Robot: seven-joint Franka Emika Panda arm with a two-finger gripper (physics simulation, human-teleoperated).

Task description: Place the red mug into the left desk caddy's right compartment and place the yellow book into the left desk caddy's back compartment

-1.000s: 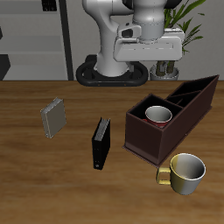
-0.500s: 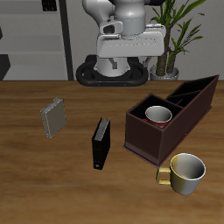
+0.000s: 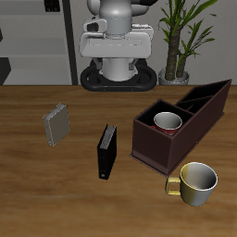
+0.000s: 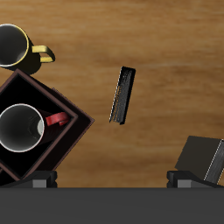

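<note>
The red mug [image 3: 168, 121] stands upright inside the large square compartment of the left desk caddy [image 3: 181, 139]; in the wrist view its red handle shows beside its pale inside [image 4: 21, 129], within the caddy's dark rim [image 4: 77, 129]. The yellow book [image 3: 57, 124], grey-tan, lies on the table well away from the caddy and also shows in the wrist view [image 4: 206, 160]. My gripper [image 3: 118, 48] hangs high over the table's back, far above everything. Its fingers [image 4: 40, 179] stand wide apart and open, holding nothing.
A black book [image 3: 107, 151] stands on edge between the yellow book and the caddy, seen also in the wrist view [image 4: 122, 94]. A yellow-cream mug [image 3: 196, 181] sits in front of the caddy. A potted plant [image 3: 179, 37] stands behind the table.
The arm has swung sideways at height, from above the caddy's side toward the middle of the table's back. The mugs, books and caddy have not moved.
</note>
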